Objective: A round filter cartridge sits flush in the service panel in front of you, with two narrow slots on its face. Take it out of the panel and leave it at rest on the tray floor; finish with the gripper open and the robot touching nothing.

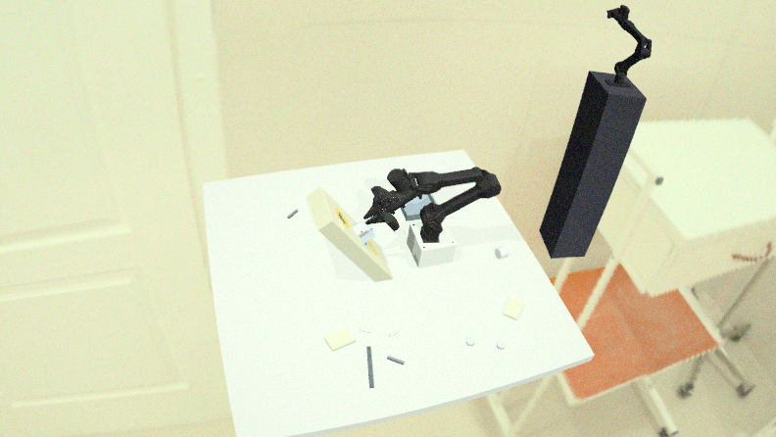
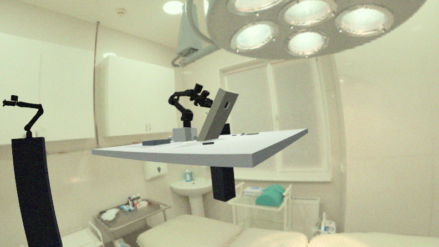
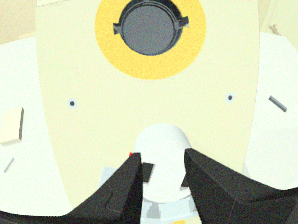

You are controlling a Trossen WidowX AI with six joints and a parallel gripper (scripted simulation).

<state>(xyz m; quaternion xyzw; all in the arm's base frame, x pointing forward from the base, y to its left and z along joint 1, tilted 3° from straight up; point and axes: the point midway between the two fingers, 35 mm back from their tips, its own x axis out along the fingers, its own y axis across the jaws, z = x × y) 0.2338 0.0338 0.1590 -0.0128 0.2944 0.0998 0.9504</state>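
Observation:
The white filter cartridge [image 3: 164, 187] [image 1: 363, 228] is out of the cream service panel [image 3: 150, 97] [image 1: 347, 247] [image 2: 214, 118]. It is at a light-blue ledge [image 3: 106, 178] below the empty round recess [image 3: 150, 30]; whether it rests fully on the ledge cannot be told. Both dark slots on its face show, and a red mark shows beside it. My gripper [image 3: 162, 157] [image 1: 367, 220] is slightly open just in front of the cartridge, with its fingertips out of the slots. The blue-grey tray [image 1: 412, 218] [image 2: 156, 142] lies behind the arm.
The leaning panel has a yellow ring [image 3: 107, 50] around the recess. The arm stands on a white box [image 1: 436, 255] [image 2: 184, 134] close to the panel. A short dark rod [image 1: 292, 214] lies behind the panel. Pads, rods and small discs lie toward the front.

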